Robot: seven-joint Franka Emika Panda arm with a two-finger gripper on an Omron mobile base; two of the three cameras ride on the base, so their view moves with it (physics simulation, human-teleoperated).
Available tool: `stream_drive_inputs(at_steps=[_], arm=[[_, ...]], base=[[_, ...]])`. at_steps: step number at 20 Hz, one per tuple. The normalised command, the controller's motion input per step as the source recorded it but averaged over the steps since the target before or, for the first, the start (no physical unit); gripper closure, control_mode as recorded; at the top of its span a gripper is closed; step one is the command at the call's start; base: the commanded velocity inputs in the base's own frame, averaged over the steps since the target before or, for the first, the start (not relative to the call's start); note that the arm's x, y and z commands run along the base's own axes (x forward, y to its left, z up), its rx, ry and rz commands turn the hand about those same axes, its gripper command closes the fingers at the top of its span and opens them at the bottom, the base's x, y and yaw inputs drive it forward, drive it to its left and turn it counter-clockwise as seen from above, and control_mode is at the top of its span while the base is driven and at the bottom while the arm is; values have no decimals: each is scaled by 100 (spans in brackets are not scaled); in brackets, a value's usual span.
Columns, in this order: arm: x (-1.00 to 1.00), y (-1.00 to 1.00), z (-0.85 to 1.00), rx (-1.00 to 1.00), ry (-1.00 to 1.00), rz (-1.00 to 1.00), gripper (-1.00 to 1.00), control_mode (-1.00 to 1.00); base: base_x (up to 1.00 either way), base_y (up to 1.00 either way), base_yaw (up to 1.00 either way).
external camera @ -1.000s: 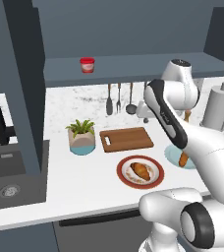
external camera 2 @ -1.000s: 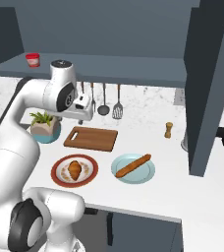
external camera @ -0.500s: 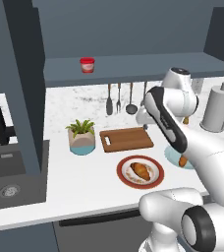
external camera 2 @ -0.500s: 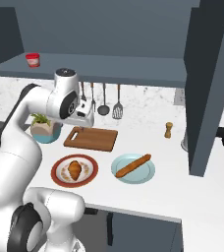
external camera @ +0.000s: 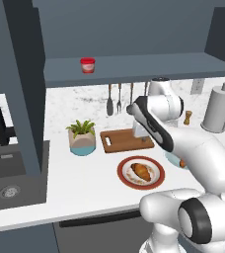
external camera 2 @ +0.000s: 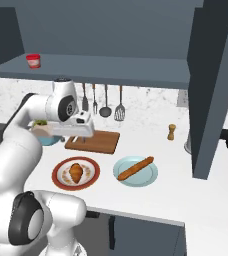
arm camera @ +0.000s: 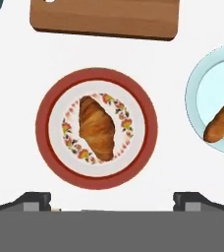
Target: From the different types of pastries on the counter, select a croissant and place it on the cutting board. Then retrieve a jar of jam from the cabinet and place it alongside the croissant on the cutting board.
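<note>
The golden-brown croissant [arm camera: 97,128] lies on a round red-rimmed plate [arm camera: 42,123] on the white counter [external camera: 85,173], also seen as the croissant [external camera: 142,171] [external camera 2: 76,172]. My gripper [arm camera: 112,203] hangs above it, open and holding nothing, its tips wide apart; from the base it shows as the gripper [external camera: 140,137] [external camera 2: 82,141] over the near edge of the brown cutting board [external camera: 119,141] [external camera 2: 103,142] [arm camera: 104,17]. The stick pastry [external camera 2: 135,167] [arm camera: 222,120] rests on a pale blue plate [external camera 2: 136,179]. The red jam jar [external camera: 88,64] [external camera 2: 33,60] stands on the grey-blue cabinet shelf [external camera: 149,66].
A potted plant [external camera: 82,136] stands left of the board. Utensils [external camera: 118,99] [external camera 2: 105,102] hang on the wall behind it. A pepper mill [external camera 2: 171,132] and a paper towel roll [external camera: 218,108] are at the right. The sink [external camera: 11,183] lies far left.
The hand has come down and moved towards the red-rimmed plate, from up near the hanging utensils to just above the board's near edge. Pastries, board and jar have not moved.
</note>
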Motion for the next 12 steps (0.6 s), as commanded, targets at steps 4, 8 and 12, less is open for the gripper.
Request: stream_drive_inputs(at_steps=[4,8,12], arm=[[0,8,-44,-1,4,0,-100,-100],[0,4,-47,0,0,0,-100,-100],[0,3,-47,0,0,0,-100,-100]], base=[[0,0,0],[0,0,0],[0,0,0]])
